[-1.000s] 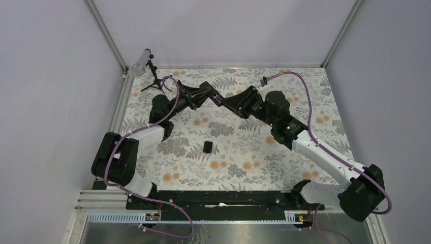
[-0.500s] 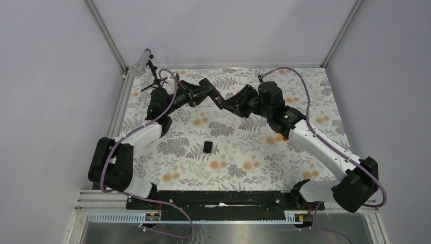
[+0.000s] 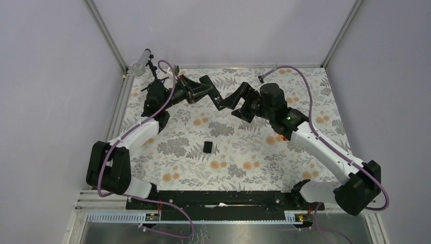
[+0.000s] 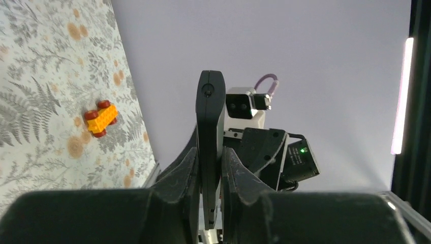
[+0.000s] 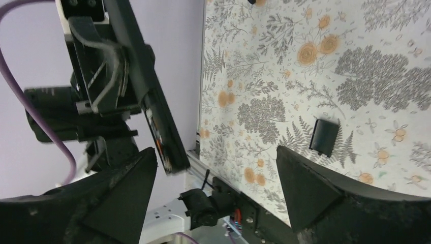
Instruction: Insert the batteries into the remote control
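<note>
The remote control (image 3: 211,92) is a slim black bar held above the far middle of the mat, with my left gripper (image 3: 197,92) shut on it. In the left wrist view the remote control (image 4: 210,127) stands edge-on between the two fingers of my left gripper (image 4: 210,157). My right gripper (image 3: 232,107) faces its free end, jaws wide open and empty. From the right wrist the remote control (image 5: 161,127) shows an open, orange-flecked bay just off the left finger of my right gripper (image 5: 216,155). I cannot make out the batteries. The small black cover (image 3: 208,147) lies flat mid-mat.
A black mini tripod (image 3: 152,77) carrying a pale tube (image 3: 141,62) stands at the far left corner. A yellow brick car with red wheels (image 4: 101,118) sits on the floral mat. Metal frame posts and grey walls close in the back and sides.
My right gripper has opened wide and drawn slightly back from the remote's end. The left arm has raised the remote a little.
</note>
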Motion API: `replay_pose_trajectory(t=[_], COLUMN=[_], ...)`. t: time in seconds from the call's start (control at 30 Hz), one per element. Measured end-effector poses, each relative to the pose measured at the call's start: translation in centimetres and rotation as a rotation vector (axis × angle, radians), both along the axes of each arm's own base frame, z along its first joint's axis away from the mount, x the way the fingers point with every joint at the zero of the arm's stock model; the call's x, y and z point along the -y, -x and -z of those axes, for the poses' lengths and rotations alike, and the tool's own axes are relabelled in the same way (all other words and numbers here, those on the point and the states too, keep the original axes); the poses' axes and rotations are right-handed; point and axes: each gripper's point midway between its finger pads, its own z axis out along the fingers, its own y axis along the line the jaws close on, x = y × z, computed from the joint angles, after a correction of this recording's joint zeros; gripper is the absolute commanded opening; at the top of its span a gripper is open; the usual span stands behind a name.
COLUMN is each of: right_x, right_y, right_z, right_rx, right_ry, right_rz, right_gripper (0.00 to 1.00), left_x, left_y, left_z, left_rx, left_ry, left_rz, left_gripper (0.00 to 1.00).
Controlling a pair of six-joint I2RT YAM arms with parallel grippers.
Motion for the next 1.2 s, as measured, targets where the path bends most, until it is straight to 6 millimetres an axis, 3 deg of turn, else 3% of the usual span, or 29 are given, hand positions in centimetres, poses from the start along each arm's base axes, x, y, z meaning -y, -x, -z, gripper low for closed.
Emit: replay_pose_trajectory(t=[0.17, 0.27, 0.37, 0.5, 0.6, 0.67, 0.73, 0.87, 1.07, 1.2], right_x=[1.5, 2.3, 2.4, -0.4, -2.3, -3.3, -4.2, -5.3, -5.9, -8.3], right_y=[0.9, 0.8, 0.6, 2.4, 4.4, 5.6, 6.4, 6.4, 5.0, 3.7], right_z=[-1.6, -0.5, 3.3, 11.5, 16.8, 19.1, 20.6, 22.5, 22.6, 21.1], right_rx=[0.147, 0.181, 0.151, 0.017, -0.071, -0.106, -0.127, -0.136, -0.014, 0.147], right_ry=[0.06, 0.147, 0.286, 0.505, 0.652, 0.716, 0.757, 0.815, 0.897, 0.929], right_rz=[-0.027, -0.028, -0.029, -0.134, -0.212, -0.245, -0.268, -0.289, -0.394, -0.588], right_gripper=[0.94, 0.94, 0.94, 0.95, 0.95, 0.93, 0.84, 0.62, 0.53, 0.47], left_x=[-2.0, -3.8, -5.9, -8.6, -11.0, -12.4, -14.0, -15.8, -16.9, -16.9], left_y=[-0.5, -0.7, -0.7, 0.3, 1.4, 2.0, 2.7, 3.7, 4.3, 4.4], left_z=[-0.2, 1.3, 4.1, 7.1, 8.0, 7.8, 7.3, 6.4, 7.6, 7.8], left_rx=[0.11, 0.14, 0.135, 0.109, 0.102, 0.107, 0.119, 0.144, 0.113, 0.112], left_ry=[-0.127, -0.245, -0.408, -0.622, -0.762, -0.828, -0.886, -0.945, -1.013, -1.02], left_rz=[-0.041, -0.086, -0.144, -0.209, -0.284, -0.342, -0.407, -0.489, -0.493, -0.489], left_gripper=[0.0, 0.0, 0.0, 0.0, 0.0, 0.0, 0.0, 0.0, 0.0, 0.0])
